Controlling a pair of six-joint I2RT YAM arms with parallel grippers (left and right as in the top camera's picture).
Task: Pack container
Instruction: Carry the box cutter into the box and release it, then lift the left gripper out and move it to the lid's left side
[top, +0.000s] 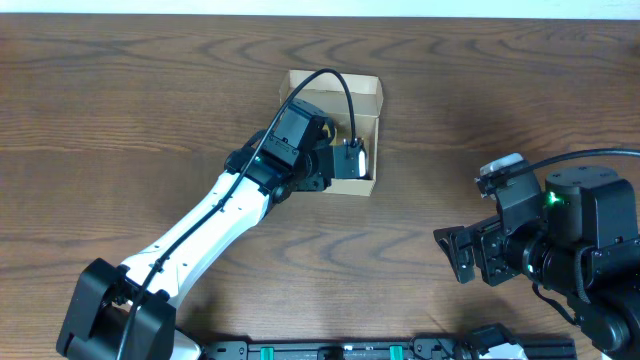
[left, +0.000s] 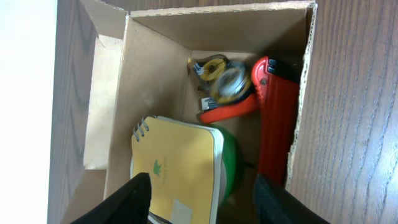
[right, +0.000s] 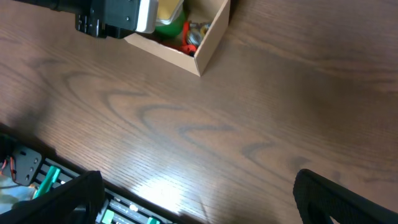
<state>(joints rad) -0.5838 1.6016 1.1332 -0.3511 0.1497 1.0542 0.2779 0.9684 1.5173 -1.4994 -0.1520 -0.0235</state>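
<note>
My left hand hangs released above the box near the bench's far edge, leaving the notepad resting inside.

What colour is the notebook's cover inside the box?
The notebook cover is yellow, with a small green mark; clearest in the left wrist view.

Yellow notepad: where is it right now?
Left wrist view: the yellow notepad lies inside the cardboard box, on a green object, beside the red tool.
</note>
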